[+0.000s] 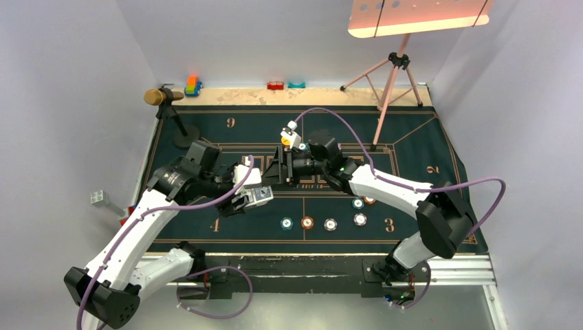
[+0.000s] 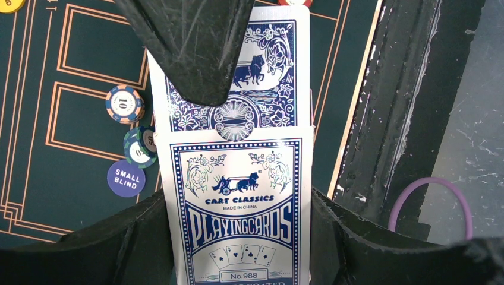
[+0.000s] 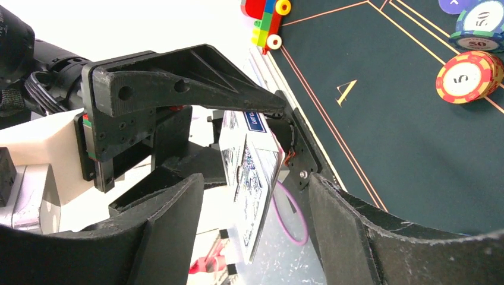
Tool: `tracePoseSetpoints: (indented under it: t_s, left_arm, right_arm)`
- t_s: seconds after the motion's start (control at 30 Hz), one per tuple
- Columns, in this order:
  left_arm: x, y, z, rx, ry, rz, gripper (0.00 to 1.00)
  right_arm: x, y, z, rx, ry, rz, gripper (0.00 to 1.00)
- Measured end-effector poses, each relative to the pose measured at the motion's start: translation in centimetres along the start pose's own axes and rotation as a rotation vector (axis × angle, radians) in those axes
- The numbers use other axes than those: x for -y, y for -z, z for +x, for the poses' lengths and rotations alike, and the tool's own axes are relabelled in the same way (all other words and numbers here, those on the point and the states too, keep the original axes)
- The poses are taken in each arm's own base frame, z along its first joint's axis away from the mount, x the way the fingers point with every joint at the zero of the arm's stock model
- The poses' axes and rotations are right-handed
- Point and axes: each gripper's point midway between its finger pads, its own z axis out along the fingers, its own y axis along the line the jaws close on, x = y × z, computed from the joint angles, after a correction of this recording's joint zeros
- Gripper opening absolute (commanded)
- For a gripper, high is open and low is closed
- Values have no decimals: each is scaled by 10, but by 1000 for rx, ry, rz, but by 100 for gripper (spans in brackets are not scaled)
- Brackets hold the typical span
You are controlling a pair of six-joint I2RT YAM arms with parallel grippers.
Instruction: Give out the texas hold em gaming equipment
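Plainly, left gripper (image 2: 238, 205) pinches the card box (image 2: 238, 243); right gripper (image 3: 255, 184), spread, partly hides its protruding card (image 2: 279, 71)

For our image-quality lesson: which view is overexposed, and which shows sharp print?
Top external: the overhead panel is an evenly exposed pink. Right wrist: the upper-left background washes out white. Left wrist: lettering on the card box is crisp and evenly lit.
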Motion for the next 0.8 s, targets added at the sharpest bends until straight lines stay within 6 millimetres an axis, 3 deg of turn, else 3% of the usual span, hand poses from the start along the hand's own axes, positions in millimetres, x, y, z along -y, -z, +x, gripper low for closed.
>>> tracePoseSetpoints:
  t_s: [0.13, 0.33, 0.8]
  left_arm:
    - [0, 0, 0, 0, 6, 1, 9]
    - [0, 0, -1, 4, 4, -3, 7]
    - [3, -3, 5, 5, 29, -3, 6]
  right_arm:
    - [2, -3, 0, -4, -1, 1, 60]
    - [16, -10, 4, -23, -26, 26, 58]
    - [23, -8, 9, -41, -8, 48, 50]
